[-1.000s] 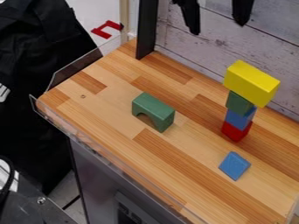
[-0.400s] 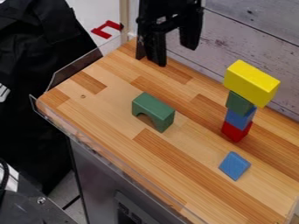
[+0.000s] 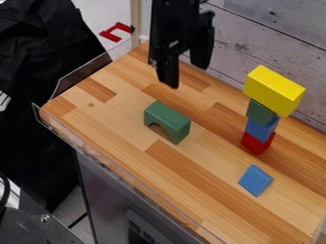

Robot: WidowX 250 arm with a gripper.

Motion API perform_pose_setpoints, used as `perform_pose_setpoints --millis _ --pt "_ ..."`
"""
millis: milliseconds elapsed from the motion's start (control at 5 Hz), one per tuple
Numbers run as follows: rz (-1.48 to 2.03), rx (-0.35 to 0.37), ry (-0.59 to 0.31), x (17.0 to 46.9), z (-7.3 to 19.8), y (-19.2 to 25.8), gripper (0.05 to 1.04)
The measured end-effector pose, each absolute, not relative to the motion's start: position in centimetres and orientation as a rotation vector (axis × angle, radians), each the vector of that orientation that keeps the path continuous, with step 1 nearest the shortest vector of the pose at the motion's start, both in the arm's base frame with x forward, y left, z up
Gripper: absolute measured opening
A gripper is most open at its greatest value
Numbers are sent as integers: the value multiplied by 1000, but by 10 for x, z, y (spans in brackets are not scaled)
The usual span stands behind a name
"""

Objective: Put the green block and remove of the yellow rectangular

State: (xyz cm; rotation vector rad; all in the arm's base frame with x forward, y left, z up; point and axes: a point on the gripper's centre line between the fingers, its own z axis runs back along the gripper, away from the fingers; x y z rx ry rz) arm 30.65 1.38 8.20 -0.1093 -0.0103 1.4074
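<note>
On the table (image 3: 121,126), the arch (image 3: 168,118) lies left of the tower (image 3: 262,112), a block (image 3: 256,180) before both.

"Where's the black, jointed robot arm (image 3: 177,16)?"

"Coming in at the top of the camera view, dropping nearly straight down. I can't see its base from here."

"And the black two-finger claw (image 3: 186,76)?"

"Hanging off the lower end of it, up in the air, tips pointing down."

"Closed up?"

"No, spread. Those two long, black fingers (image 3: 168,71) stand well apart, with a clear gap between their tips."

"Are they level?"

"Not from where I'm standing. One tip shows lower in the view, the other higher and off to the side."
</note>
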Motion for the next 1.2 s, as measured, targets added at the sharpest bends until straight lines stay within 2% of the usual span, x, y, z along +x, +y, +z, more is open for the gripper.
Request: perform_pose_setpoints --millis 400,800,1200 --pt "1370 -39 36 308 63 18 999" --pt "1464 52 68 295 65 26 999" --pt "1520 72 79 284 56 24 999"
